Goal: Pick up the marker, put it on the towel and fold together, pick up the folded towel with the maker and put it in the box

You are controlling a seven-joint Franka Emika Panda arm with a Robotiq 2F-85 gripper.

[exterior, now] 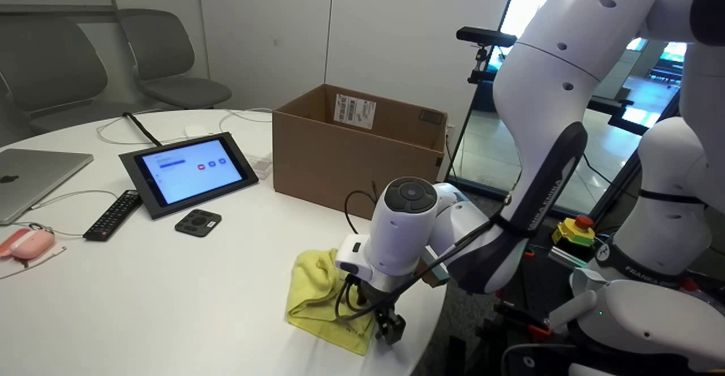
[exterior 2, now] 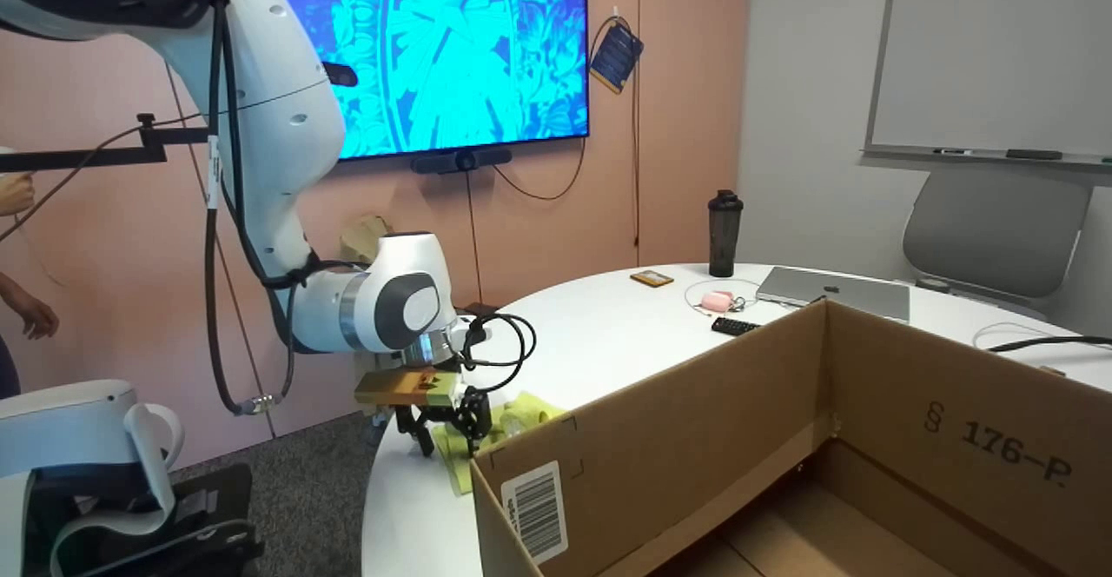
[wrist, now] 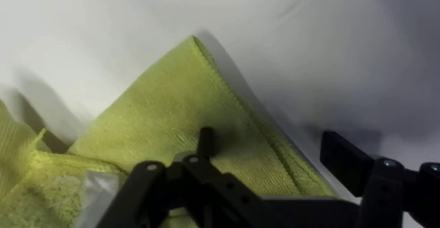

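The yellow towel (exterior: 315, 302) lies folded and rumpled near the table's edge; it also shows in the wrist view (wrist: 161, 107) and partly behind the box in an exterior view (exterior 2: 528, 410). The marker is not visible; whether it lies inside the towel cannot be told. My gripper (wrist: 275, 149) is open and low at the towel's edge. One finger is over the cloth, the other beyond its edge above bare table. Nothing shows held between the fingers. The brown cardboard box (exterior: 351, 163) stands open on the table beyond the towel, and also shows in an exterior view (exterior 2: 660, 455).
A tablet on a stand (exterior: 192, 169), a black remote (exterior: 112, 215), a dark control pad (exterior: 198, 222), a laptop (exterior: 39, 178) and a pink case (exterior: 33, 244) lie on the round white table (exterior: 170, 319). A black bottle (exterior 2: 724, 234) stands at the back. The table's rim is close to the gripper.
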